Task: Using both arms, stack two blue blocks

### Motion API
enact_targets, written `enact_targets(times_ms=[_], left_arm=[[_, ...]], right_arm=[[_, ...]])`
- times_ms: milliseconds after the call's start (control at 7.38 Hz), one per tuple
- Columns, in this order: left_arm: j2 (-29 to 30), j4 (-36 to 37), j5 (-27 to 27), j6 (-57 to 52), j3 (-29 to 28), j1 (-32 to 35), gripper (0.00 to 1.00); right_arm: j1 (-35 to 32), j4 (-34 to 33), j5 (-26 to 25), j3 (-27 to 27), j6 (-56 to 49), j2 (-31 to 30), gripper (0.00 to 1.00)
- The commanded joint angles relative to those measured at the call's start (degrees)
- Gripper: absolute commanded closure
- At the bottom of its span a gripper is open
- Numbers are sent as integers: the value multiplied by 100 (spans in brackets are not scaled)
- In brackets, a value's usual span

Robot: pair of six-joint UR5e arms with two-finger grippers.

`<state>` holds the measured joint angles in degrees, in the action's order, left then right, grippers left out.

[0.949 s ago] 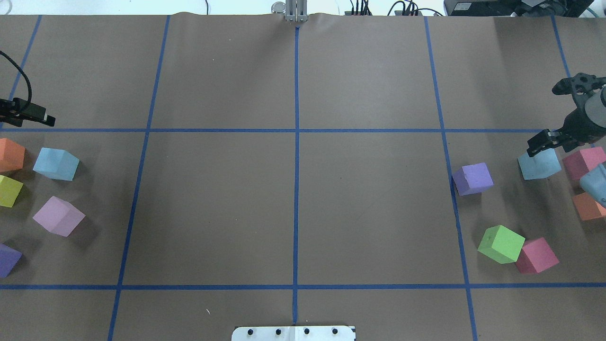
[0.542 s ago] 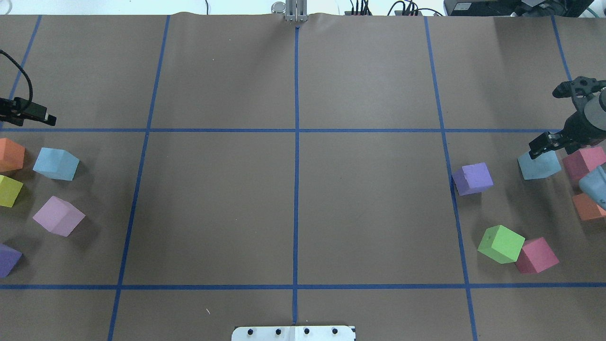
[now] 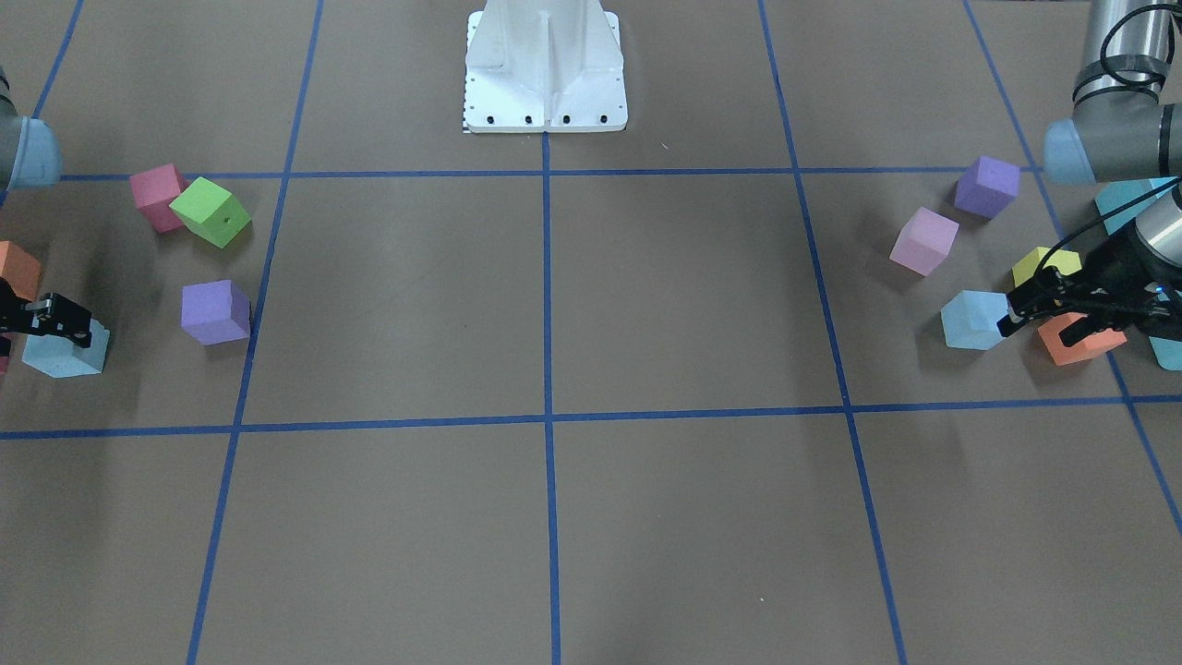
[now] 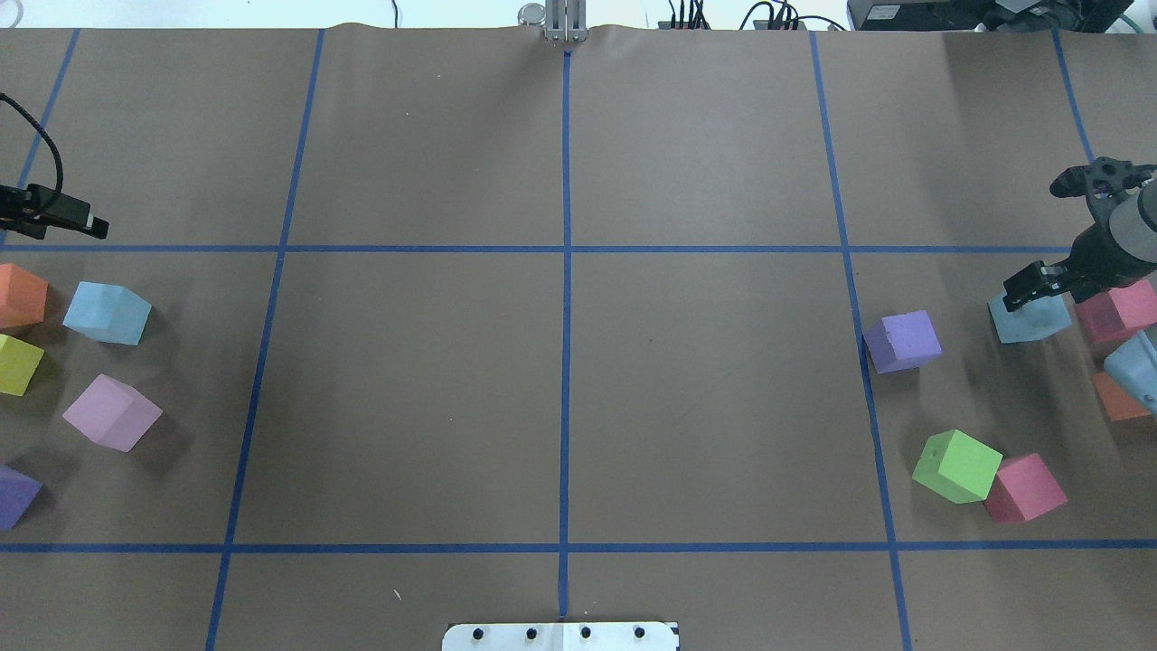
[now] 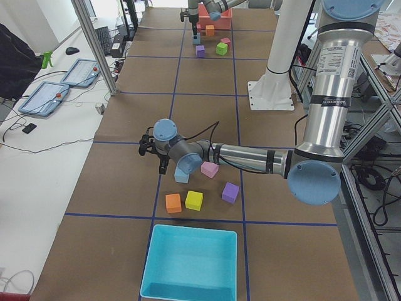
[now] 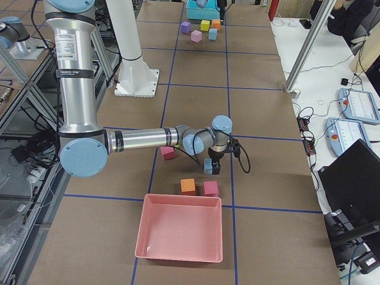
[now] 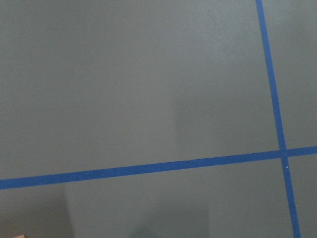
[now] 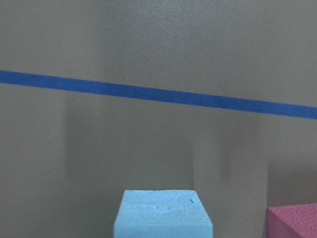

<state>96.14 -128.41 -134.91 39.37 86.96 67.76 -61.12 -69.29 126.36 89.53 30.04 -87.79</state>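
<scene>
One pale blue block (image 4: 107, 313) lies at the table's left side and also shows in the front view (image 3: 970, 320) and the left-end view (image 5: 182, 176). My left gripper (image 4: 86, 224) hovers just beyond it, apart from it, and looks open (image 3: 1016, 312). The other blue block (image 4: 1030, 318) lies at the right side, next to a red cube. My right gripper (image 4: 1029, 286) is right over this block (image 3: 65, 356) and looks open, holding nothing. The right wrist view shows the block's top (image 8: 163, 213) at the bottom centre.
On the right lie purple (image 4: 902, 341), green (image 4: 956, 465), pink-red (image 4: 1024, 487), red (image 4: 1116, 309) and orange (image 4: 1114, 400) cubes. On the left lie orange (image 4: 18, 295), yellow (image 4: 18, 363), pink (image 4: 112, 412) and purple (image 4: 14, 495) cubes. A turquoise tray (image 5: 188, 263) and a pink tray (image 6: 181, 231) stand at the table's ends.
My right gripper has shifted slightly towards the robot and lower over the right blue block. The left gripper and all cubes have barely moved.
</scene>
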Motion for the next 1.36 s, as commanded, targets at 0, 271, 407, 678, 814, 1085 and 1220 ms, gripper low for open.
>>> enact_targets(times_ms=[0, 271, 407, 678, 814, 1085, 1220], left_arm=[[-7, 0, 0, 0, -4, 0, 2], [-7, 0, 0, 0, 5, 0, 2], [-7, 0, 0, 0, -4, 0, 2], [-7, 0, 0, 0, -4, 0, 2], [1, 0, 0, 0, -4, 0, 2], [1, 0, 0, 0, -4, 0, 2], [-7, 0, 0, 0, -4, 0, 2]], right_arm=[[100, 214, -6, -41, 169, -89, 0], [118, 223, -15, -58, 169, -89, 0], [135, 223, -24, -84, 151, -89, 1], [162, 223, -120, -102, 160, -89, 9], [179, 223, -138, -120, 160, -80, 17], [197, 223, -138, -155, 160, -63, 35], [197, 223, -138, -155, 160, -54, 44]])
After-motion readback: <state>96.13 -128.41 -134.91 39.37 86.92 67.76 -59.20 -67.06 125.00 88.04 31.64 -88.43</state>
